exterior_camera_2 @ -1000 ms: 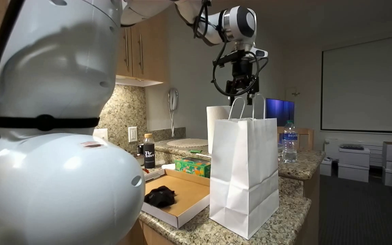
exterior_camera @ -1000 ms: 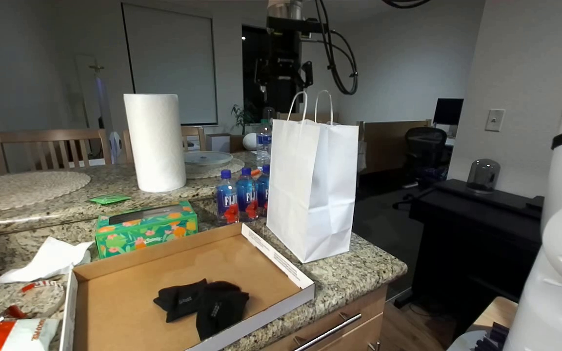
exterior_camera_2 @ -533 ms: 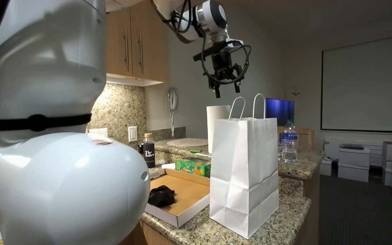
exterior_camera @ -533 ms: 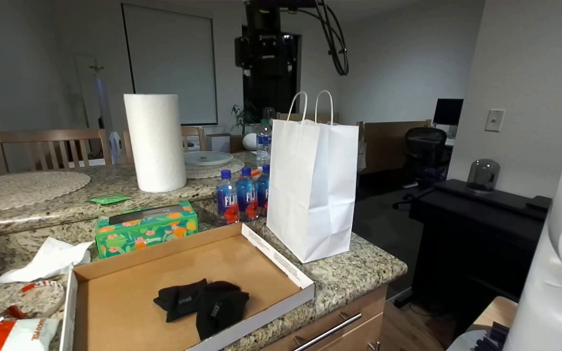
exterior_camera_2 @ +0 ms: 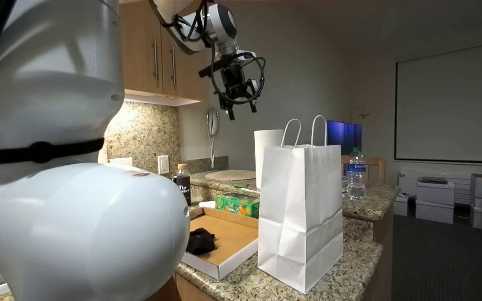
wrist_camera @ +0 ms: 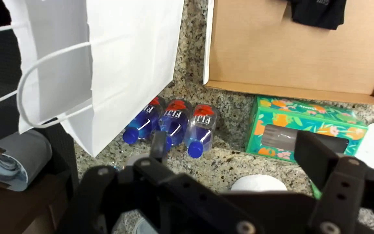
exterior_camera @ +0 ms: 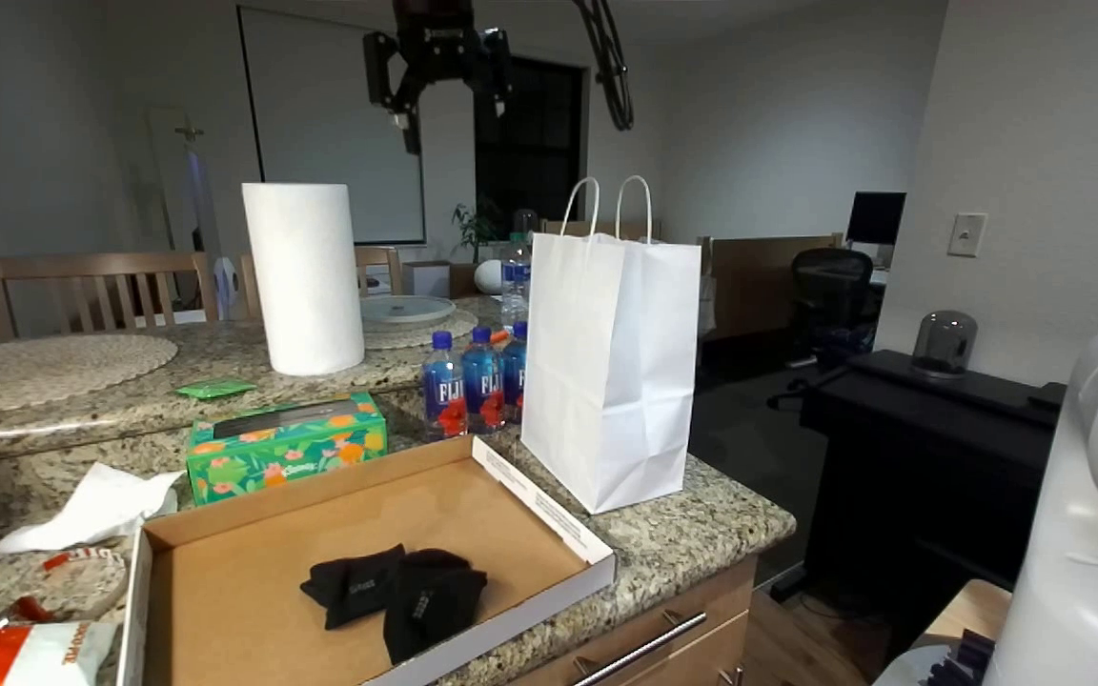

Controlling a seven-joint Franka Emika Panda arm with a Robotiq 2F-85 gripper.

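My gripper [exterior_camera: 454, 124] is open and empty, in the air above the counter; it also shows in an exterior view [exterior_camera_2: 242, 111] and the wrist view [wrist_camera: 234, 143]. A white paper bag [exterior_camera: 606, 372] with two twisted handles stands upright on the counter corner; in the wrist view the bag [wrist_camera: 131, 55] is open-topped. Beside it stand three Fiji bottles [wrist_camera: 203, 126], partly hidden by the bag in an exterior view. A white paper towel roll [exterior_camera: 306, 276] shows below the fingers in the wrist view [wrist_camera: 258, 183]. A shallow cardboard tray [exterior_camera: 225, 591] holds black cloth-like items [exterior_camera: 430, 605].
A green floral tissue box [exterior_camera: 287, 453] sits behind the tray. A green-capped bottle [exterior_camera_2: 356, 175] stands on the raised counter. A dark bottle [exterior_camera_2: 183, 184], crumpled white paper [exterior_camera: 101, 510] and a red-and-white packet [exterior_camera: 30, 657] lie around. Wall cabinets [exterior_camera_2: 161, 54] hang behind the arm.
The gripper has moved from above the bag's handles leftward in both exterior views and risen in one. It has also turned somewhat. The bag, tray and bottles have not moved.
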